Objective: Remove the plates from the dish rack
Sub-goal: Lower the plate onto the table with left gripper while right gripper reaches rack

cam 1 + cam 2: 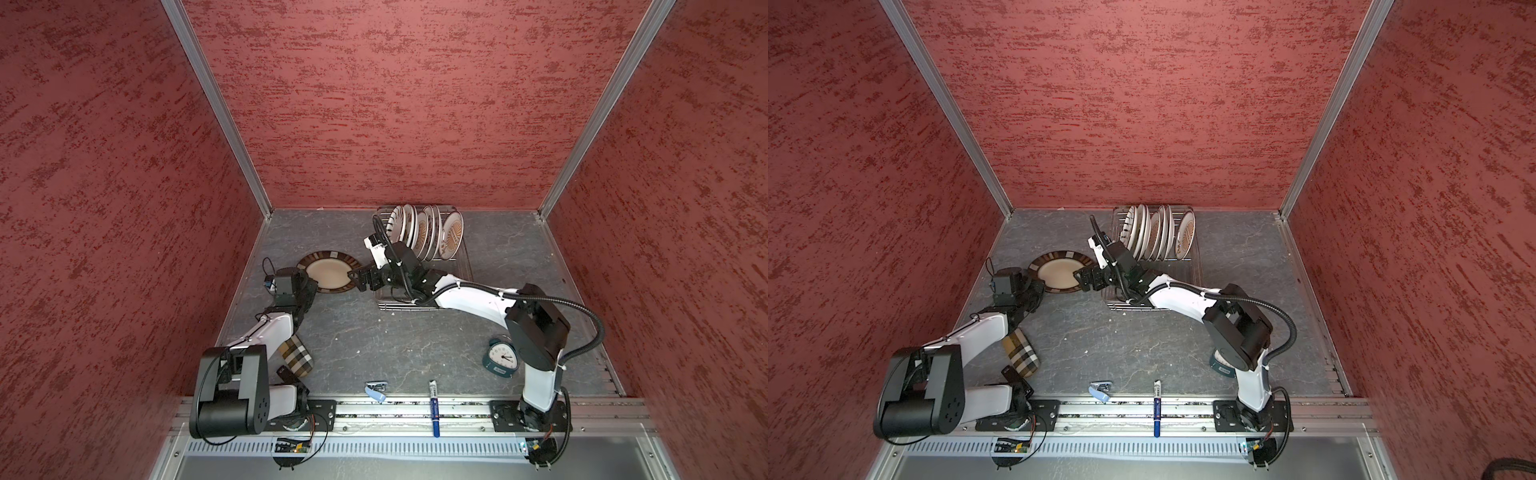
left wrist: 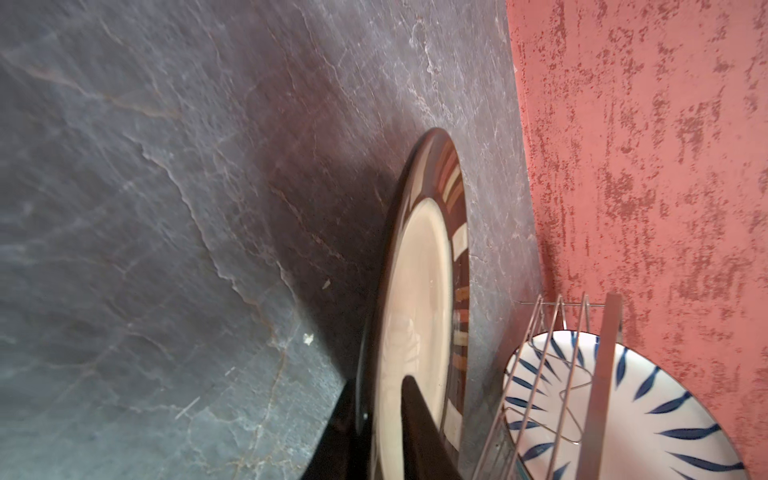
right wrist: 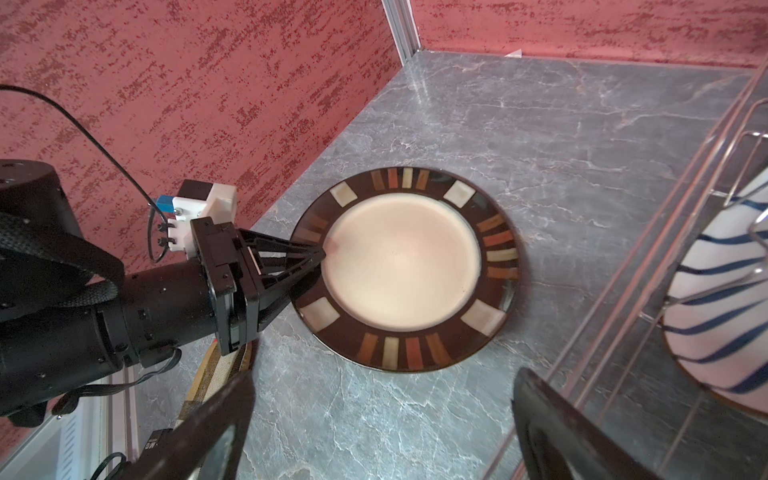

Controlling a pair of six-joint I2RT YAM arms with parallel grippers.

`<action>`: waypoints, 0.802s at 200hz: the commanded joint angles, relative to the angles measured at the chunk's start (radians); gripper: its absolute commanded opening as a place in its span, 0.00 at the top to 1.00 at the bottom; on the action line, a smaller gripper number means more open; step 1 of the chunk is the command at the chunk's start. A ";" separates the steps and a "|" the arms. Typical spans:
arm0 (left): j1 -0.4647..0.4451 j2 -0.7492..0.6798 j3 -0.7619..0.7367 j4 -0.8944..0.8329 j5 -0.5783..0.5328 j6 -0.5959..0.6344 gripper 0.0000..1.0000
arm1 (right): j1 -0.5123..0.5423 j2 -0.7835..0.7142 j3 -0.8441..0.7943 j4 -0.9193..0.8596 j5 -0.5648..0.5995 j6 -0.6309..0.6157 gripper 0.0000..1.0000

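The right claw [image 3: 384, 378] hangs wide open, empty. The left claw [image 3: 313, 274] sits around the rim of the brown plate [image 3: 401, 266]; squeezing or not, I cannot tell.

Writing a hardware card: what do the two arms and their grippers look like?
The left arm and right arm have white shells between black joint housings. A ribbed black hose runs along the right arm. The left gripper and right gripper are black; the left's jaws are open-framed triangles.
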 commanded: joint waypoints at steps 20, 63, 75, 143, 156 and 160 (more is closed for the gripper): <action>-0.006 0.027 0.031 0.038 -0.030 0.025 0.67 | 0.006 0.013 0.014 0.040 -0.014 0.016 0.03; -0.007 0.037 0.040 0.008 -0.063 0.048 0.56 | 0.006 0.007 0.017 0.036 -0.007 0.006 0.03; -0.008 0.036 0.036 0.015 -0.066 0.048 0.53 | 0.006 0.002 0.013 0.035 0.001 0.006 0.03; -0.013 0.054 0.046 -0.004 -0.080 0.059 0.43 | 0.006 -0.030 -0.023 0.064 -0.005 0.006 0.03; -0.013 0.049 0.045 -0.012 -0.087 0.059 0.38 | 0.006 -0.032 -0.023 0.063 -0.007 0.006 0.03; -0.014 0.047 0.045 -0.014 -0.090 0.059 0.37 | 0.006 -0.031 -0.022 0.063 -0.009 0.006 0.03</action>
